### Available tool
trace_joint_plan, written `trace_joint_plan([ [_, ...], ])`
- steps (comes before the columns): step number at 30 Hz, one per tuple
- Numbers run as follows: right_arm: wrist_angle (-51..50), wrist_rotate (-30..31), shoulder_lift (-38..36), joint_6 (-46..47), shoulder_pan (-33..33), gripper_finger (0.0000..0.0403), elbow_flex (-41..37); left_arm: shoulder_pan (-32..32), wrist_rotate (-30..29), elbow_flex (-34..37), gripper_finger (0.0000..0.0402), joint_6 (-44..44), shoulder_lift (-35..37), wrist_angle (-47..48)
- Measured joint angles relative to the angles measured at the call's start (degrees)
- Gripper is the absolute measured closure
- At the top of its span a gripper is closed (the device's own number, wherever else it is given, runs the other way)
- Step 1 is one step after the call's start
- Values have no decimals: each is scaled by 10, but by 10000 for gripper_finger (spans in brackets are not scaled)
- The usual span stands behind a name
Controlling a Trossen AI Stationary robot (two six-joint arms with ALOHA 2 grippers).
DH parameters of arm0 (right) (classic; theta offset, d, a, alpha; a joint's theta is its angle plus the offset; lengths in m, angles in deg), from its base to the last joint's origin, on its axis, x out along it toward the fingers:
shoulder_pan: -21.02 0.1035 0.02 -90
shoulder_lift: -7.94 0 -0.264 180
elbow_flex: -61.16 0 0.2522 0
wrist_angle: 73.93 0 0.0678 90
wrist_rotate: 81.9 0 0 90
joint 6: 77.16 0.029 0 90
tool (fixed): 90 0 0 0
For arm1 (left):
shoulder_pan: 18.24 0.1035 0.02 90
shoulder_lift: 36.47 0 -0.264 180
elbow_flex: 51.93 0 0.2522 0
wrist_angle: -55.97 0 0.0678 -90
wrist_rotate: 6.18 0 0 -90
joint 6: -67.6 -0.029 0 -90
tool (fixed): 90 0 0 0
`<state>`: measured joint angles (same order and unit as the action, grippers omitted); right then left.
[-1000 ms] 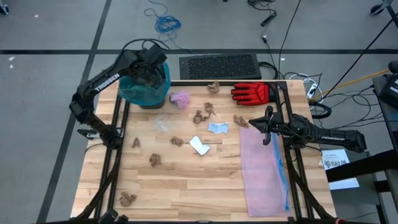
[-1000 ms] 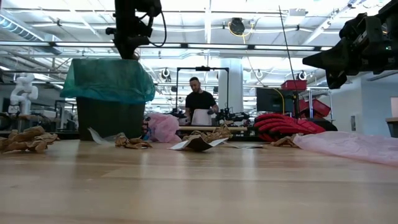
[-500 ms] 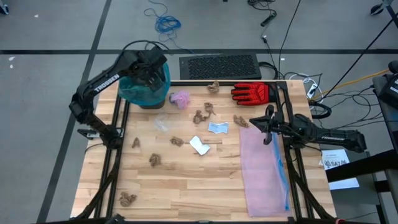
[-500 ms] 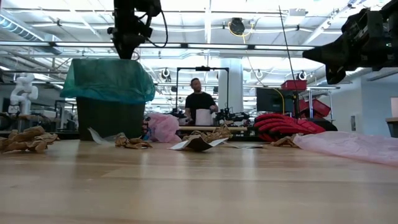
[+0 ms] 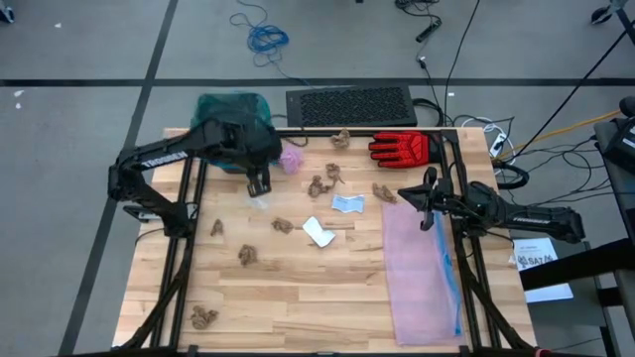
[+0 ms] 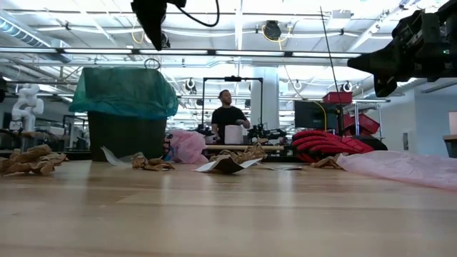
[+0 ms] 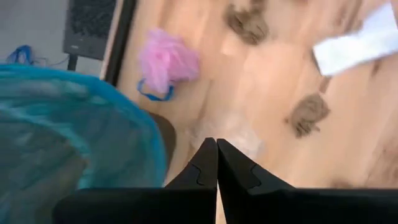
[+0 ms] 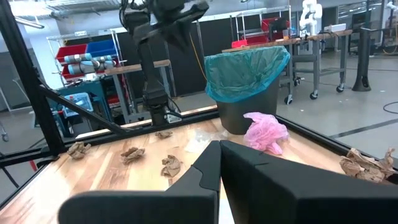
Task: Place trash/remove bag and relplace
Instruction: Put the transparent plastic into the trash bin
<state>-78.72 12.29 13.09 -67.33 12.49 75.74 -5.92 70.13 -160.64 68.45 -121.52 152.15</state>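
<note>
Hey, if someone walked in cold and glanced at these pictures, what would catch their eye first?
Probably the teal-lined bin at the table's far left corner, with the shut left gripper just in front of it. Next, the red glove at the far edge, and brown paper wads scattered across the wood.

Robotics lab, parts shelving [image 8: 87, 59], workbenches [image 8: 292, 40], floor cables [image 5: 263, 35]

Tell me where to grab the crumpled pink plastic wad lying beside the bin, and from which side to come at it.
Take the crumpled pink plastic wad across its puffy middle, coming straight down from above. It lies loose on the wooden table, with the dark bin lined with teal-green bag close on one side, so a sideways approach looks cramped. The soft bunched folds should pinch easily between the fingers.
</note>
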Motion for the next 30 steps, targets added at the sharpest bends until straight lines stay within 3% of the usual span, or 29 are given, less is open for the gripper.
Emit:
trace_joint_plan([
  [10, -2, 0, 0, 0, 0, 403, 0, -68, -46, 185, 400, 59, -1, -67],
  [16, -2, 0, 0, 0, 0, 403, 0, -61, 38, 299, 401, 42, -1, -194],
  [20, -3, 0, 0, 0, 0, 403, 0, -50, 38, 326, 401, 38, -1, -206],
  [25, -3, 0, 0, 0, 0, 403, 0, -40, -36, 330, 401, 38, -1, -205],
  [30, -3, 0, 0, 0, 0, 403, 0, -46, -39, 330, 384, -1, -1, -204],
])
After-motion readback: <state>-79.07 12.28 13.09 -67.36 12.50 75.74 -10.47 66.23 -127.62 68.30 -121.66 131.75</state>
